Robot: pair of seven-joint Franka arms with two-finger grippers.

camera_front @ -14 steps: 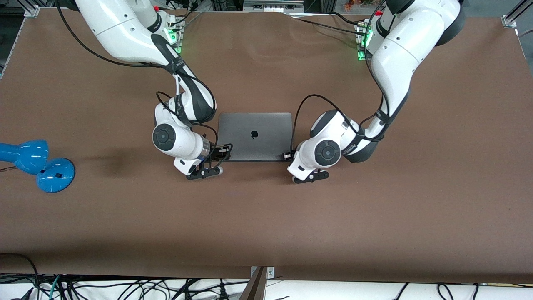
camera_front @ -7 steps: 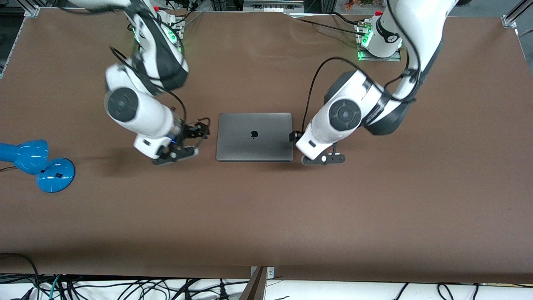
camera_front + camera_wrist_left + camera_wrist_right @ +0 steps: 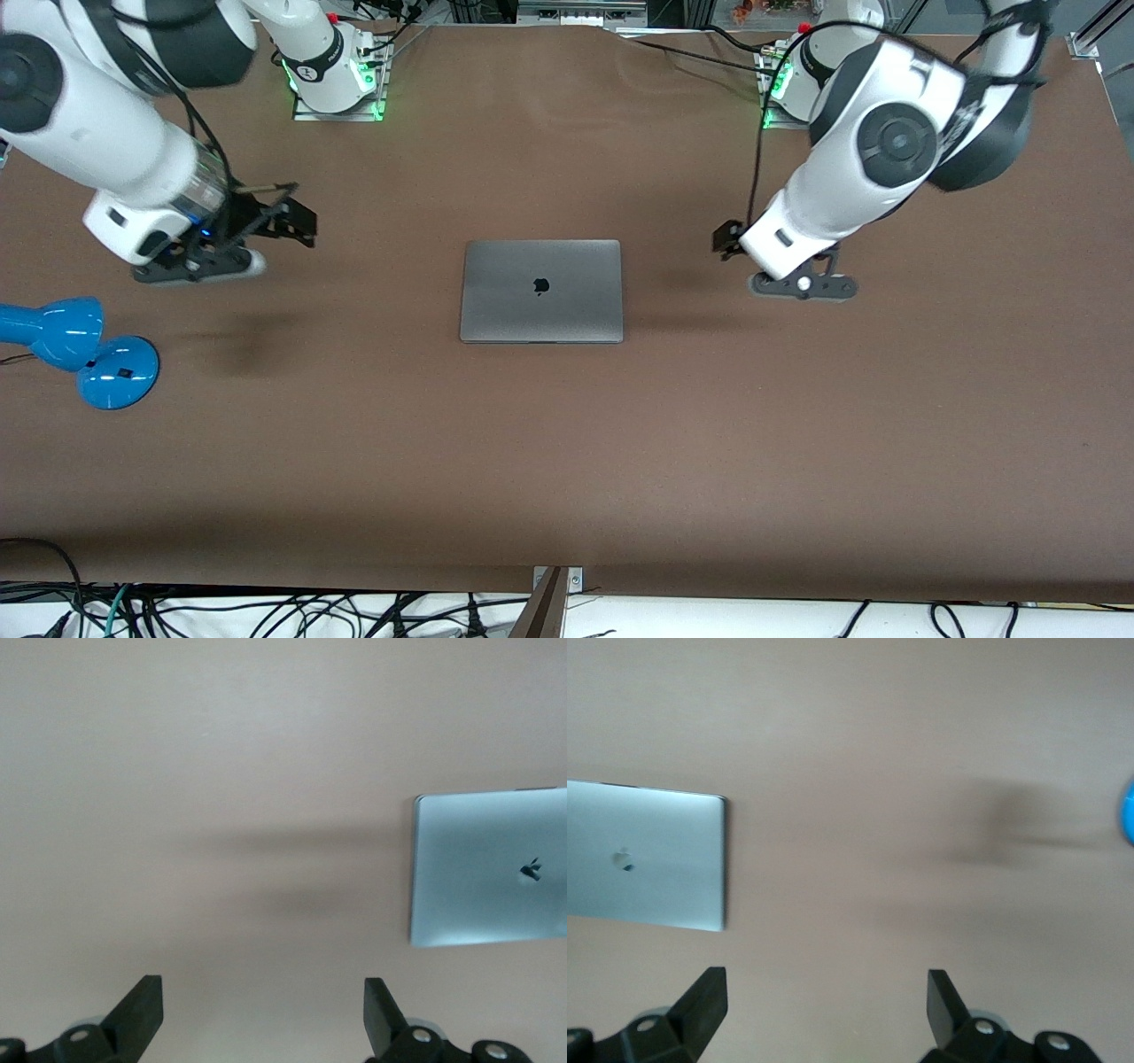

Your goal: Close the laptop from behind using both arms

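The space-grey laptop (image 3: 541, 291) lies closed and flat in the middle of the brown table, lid logo up. It also shows in the left wrist view (image 3: 487, 868) and the right wrist view (image 3: 642, 855). My left gripper (image 3: 728, 239) hangs in the air over bare table beside the laptop, toward the left arm's end; it is open and empty (image 3: 263, 1010). My right gripper (image 3: 276, 219) hangs over bare table toward the right arm's end, well clear of the laptop; it is open and empty (image 3: 827, 1005). Neither gripper touches the laptop.
A blue desk lamp (image 3: 80, 346) lies on the table at the right arm's end, nearer the front camera than the right gripper; its edge shows in the right wrist view (image 3: 1130, 811). Cables hang below the table's front edge (image 3: 266, 611).
Both grippers have left the laptop's two ends, risen and swung outward, each toward its own arm's end of the table. The laptop stays closed and has not moved.
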